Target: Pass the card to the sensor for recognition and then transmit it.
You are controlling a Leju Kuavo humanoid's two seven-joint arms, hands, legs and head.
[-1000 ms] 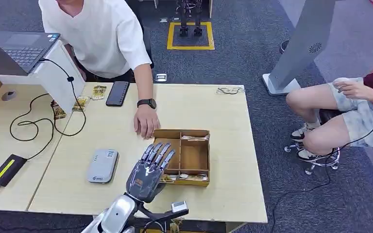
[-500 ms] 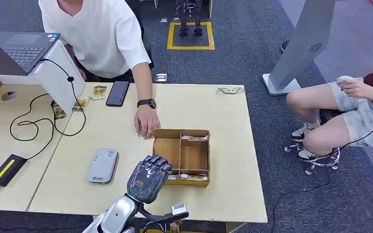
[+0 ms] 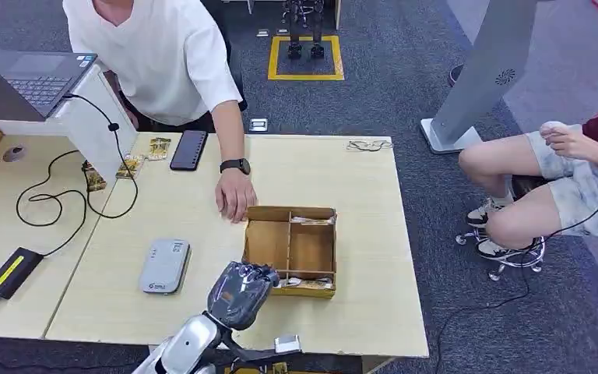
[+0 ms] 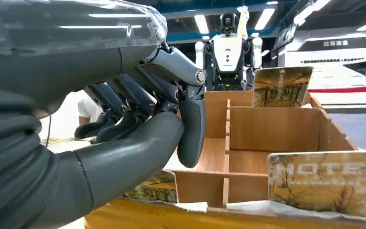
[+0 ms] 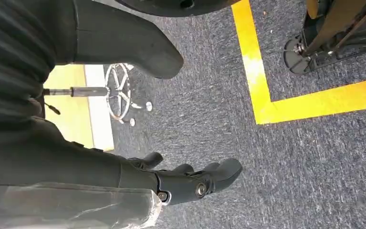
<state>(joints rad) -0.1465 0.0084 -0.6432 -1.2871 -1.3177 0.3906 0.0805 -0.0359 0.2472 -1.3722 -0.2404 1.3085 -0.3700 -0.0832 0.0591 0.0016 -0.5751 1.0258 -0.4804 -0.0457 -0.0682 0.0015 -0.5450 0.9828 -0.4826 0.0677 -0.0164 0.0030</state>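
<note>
- Open laptop (image 3: 35, 78) at upper left of the frame
- Black phone (image 3: 188, 149) on the table (image 3: 358, 202), upper centre
- Person's hand (image 3: 234, 195) resting mid-table
- Seated person (image 3: 568, 175) at right edge

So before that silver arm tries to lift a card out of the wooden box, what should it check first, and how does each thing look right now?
1. Left hand at the wooden box: ok, it is at the near edge by the front compartment.
2. Card in reach: ok, one leans just under the curled fingers.
3. Card actually held: cannot tell; the fingers are curled in, but no contact shows.
4. Path to the grey sensor: ok, it lies on bare table beside the box.
5. Person's hand clear: not ok, it rests at the box's far corner.
6. Right hand: ok, it hangs over the floor holding nothing.
</note>
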